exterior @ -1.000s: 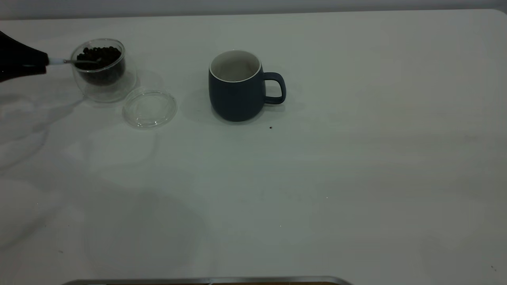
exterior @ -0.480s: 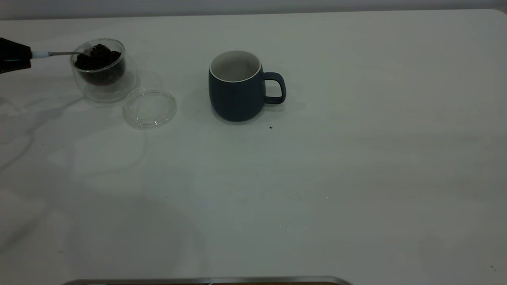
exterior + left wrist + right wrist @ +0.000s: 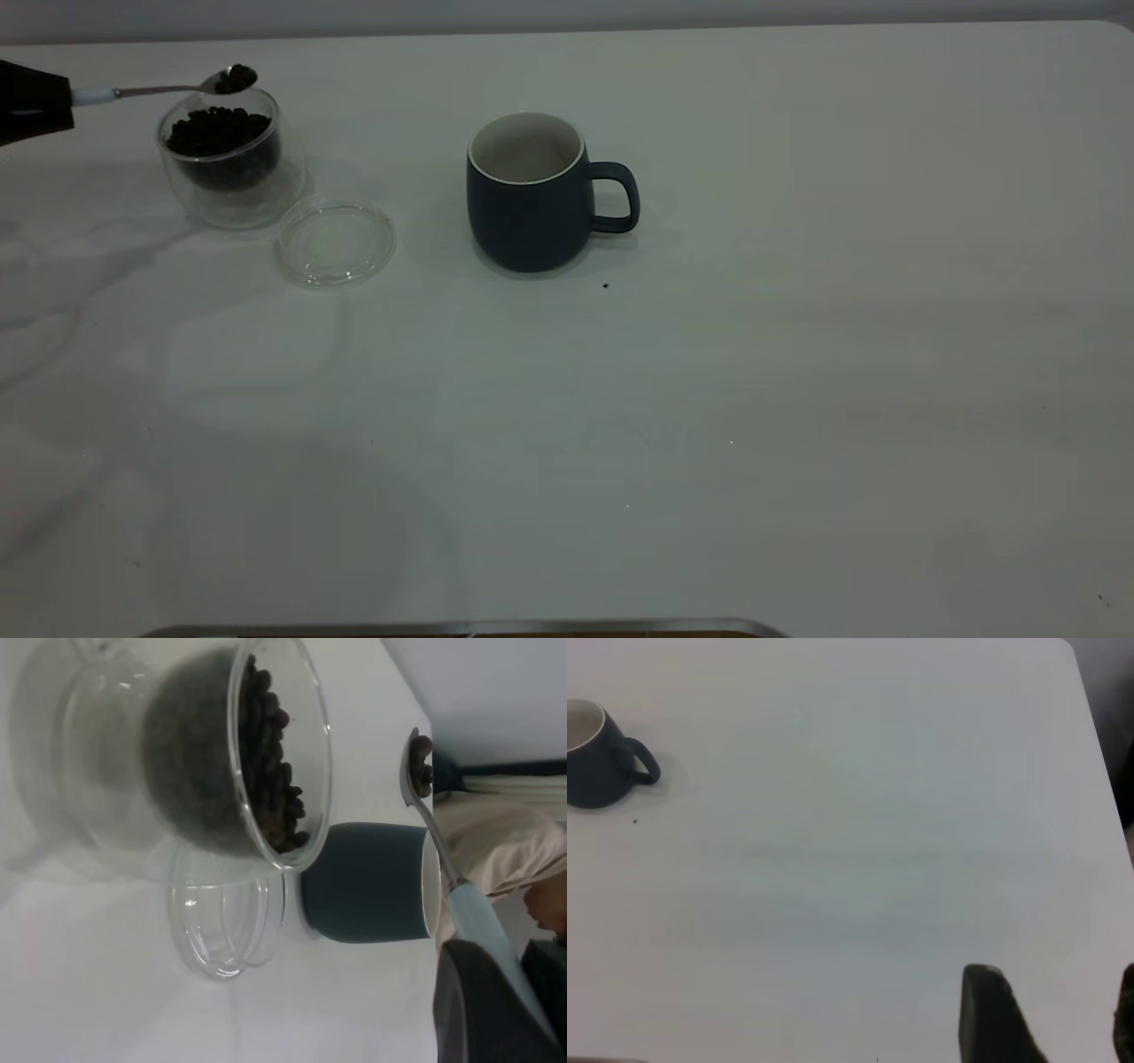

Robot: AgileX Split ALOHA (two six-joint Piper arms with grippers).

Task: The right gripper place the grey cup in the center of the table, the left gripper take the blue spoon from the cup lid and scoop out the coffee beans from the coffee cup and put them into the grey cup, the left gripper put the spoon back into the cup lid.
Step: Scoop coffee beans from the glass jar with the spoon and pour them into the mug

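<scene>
While the black left tool [image 3: 31, 105] grips the pale-blue-handled metal spoon [image 3: 159, 89], heaped dark coffee beans [image 3: 236, 80] beyond its tip could spill if tilted.

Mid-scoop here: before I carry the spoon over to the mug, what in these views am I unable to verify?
- Left gripper: exterior view's edge cuts it off; its hold on the blue spoon shows only partly in the left wrist view.
- Grey cup bottom: hidden by its own wall in every view.
- Right gripper: only finger ends show in its wrist view; absent from the exterior view.
- Dark speck by the cup: too small to identify.
</scene>
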